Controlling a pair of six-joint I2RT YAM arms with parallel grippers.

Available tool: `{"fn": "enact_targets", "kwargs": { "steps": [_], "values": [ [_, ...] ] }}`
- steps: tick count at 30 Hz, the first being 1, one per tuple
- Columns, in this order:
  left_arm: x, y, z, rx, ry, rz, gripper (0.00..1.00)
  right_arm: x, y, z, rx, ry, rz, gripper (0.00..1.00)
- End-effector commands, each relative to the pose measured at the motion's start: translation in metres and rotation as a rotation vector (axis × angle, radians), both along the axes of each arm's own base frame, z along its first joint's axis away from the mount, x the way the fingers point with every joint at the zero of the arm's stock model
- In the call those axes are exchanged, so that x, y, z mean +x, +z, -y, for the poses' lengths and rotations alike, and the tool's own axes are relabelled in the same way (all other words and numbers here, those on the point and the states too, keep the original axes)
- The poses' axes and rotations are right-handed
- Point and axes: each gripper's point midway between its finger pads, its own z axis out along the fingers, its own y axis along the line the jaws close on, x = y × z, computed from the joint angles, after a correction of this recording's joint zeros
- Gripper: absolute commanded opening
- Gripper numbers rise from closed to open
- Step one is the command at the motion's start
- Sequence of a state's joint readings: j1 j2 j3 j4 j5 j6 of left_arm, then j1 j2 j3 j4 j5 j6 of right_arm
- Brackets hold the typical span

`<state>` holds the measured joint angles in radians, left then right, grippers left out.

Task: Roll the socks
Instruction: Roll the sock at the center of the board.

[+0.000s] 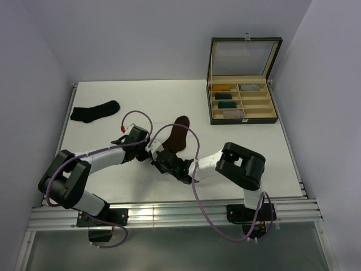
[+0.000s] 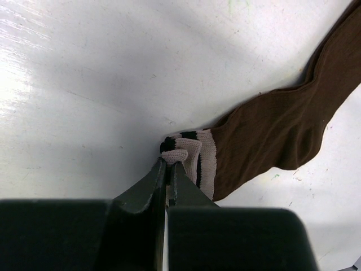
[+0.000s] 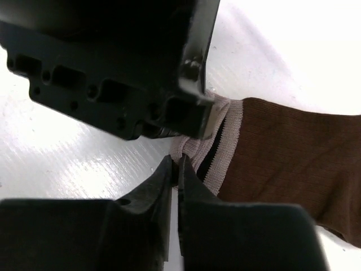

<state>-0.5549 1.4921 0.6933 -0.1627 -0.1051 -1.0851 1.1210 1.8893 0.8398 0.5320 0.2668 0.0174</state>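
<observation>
Soft, light, limp brown sock point(image 2: 271, 130), likely bunches; best held by striped cuff point(image 2: 200, 155). There left claw point(image 2: 167, 162) pinches shut at its tips, right claw point(image 3: 175, 165) closed on same cuff.

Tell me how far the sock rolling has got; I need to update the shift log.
Done: several socks are already rolled and in the box. In hand: the brown sock lies stretched out, with the left hand and right hand both pinched shut on its striped cuff, apparently ready to start the roll. Left: rolling it, then the black sock, which lies untouched at the far left.
</observation>
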Motion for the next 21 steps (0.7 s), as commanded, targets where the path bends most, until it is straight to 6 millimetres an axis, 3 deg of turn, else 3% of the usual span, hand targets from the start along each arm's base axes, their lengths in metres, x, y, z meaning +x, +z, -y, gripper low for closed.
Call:
{"fn": "enact_targets", "kwargs": {
  "steps": [1, 4, 10, 14, 20, 21],
  "values": [
    [0.0, 0.009, 0.004, -0.026, 0.008, 0.009, 0.04, -0.013, -0.021, 0.006, -0.024, 0.009, -0.157, 0.01],
    [0.001, 0.015, 0.004, -0.055, 0.031, 0.032, 0.13, -0.015, -0.022, 0.006, 0.028, 0.019, -0.287, 0.0],
    [0.005, 0.032, 0.002, -0.113, 0.096, 0.087, 0.47, -0.011, -0.005, 0.013, 0.242, 0.008, -0.545, 0.0],
    [0.004, 0.041, -0.003, -0.145, 0.137, 0.128, 0.6, -0.007, 0.004, 0.02, 0.385, -0.01, -0.7, 0.0],
    [-0.002, 0.043, -0.001, -0.209, 0.132, 0.164, 0.66, -0.008, 0.016, 0.028, 0.659, -0.036, -0.968, 0.0],
    [-0.005, 0.038, 0.0, -0.207, 0.125, 0.146, 0.65, -0.011, 0.008, 0.033, 0.699, -0.096, -1.056, 0.0]
  ]
}}
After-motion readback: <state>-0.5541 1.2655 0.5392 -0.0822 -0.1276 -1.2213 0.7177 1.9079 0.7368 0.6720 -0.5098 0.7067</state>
